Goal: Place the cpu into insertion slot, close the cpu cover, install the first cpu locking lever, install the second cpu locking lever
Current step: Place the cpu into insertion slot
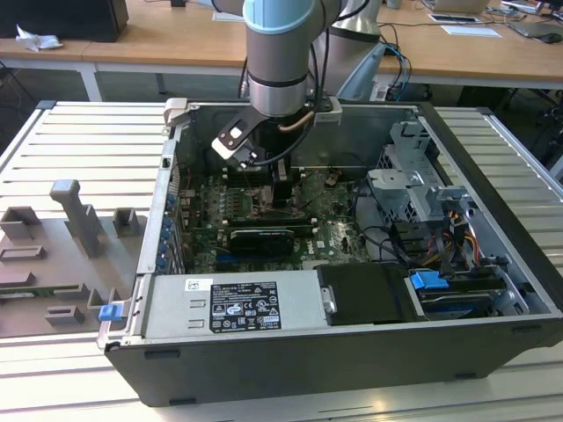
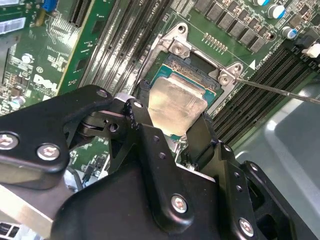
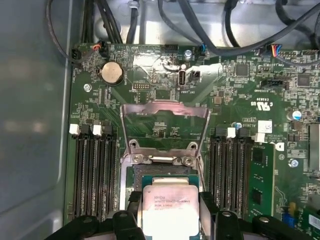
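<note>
The cpu (image 3: 170, 212), a flat square chip with a pale metal top, sits between my gripper's (image 3: 170, 201) black fingers (image 3: 134, 200), which are shut on its two opposite edges. It hovers over the insertion slot (image 3: 150, 176), whose dark contact field shows past the chip's far edge. In the second wrist view the cpu (image 2: 176, 106) is nearly level over the insertion slot (image 2: 194, 67). The cpu cover (image 3: 165, 106), a silvery frame, is swung open behind the slot. A thin locking lever (image 2: 280, 91) sticks out beside the socket. The exterior view has the gripper (image 1: 281, 195) deep inside the computer case.
Long memory slots (image 3: 95, 170) flank the socket on both sides. A black graphics card (image 1: 259, 239) lies just in front of the gripper, a power supply (image 1: 237, 303) along the case front, a drive cage (image 1: 422, 189) and cables at the exterior view's right.
</note>
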`<state>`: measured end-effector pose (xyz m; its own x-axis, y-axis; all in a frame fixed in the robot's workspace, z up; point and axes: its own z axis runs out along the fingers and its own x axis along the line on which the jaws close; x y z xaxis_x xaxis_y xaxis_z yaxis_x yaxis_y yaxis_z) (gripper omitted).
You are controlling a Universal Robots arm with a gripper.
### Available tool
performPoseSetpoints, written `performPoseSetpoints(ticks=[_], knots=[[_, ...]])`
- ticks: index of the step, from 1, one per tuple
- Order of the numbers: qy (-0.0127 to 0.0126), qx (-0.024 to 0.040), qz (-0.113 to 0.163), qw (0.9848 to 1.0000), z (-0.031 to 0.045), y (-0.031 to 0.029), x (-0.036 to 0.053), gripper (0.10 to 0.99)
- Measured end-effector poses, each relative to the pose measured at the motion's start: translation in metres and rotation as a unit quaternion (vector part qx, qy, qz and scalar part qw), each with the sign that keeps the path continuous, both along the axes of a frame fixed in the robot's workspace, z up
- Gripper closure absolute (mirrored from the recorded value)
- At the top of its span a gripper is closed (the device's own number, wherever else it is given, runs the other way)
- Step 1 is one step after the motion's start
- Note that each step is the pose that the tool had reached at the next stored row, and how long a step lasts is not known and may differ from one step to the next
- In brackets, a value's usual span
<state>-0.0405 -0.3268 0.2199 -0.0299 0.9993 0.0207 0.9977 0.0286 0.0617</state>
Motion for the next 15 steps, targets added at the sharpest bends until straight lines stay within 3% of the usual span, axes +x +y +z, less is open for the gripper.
performPoseSetpoints(ticks=[9,15], knots=[[0.0015,-0.0007,-0.015,0.9999,-0.0147,0.0045,0.0000,0.545],[0.0017,-0.0007,-0.015,0.9999,-0.0181,0.0051,0.0023,0.545]])
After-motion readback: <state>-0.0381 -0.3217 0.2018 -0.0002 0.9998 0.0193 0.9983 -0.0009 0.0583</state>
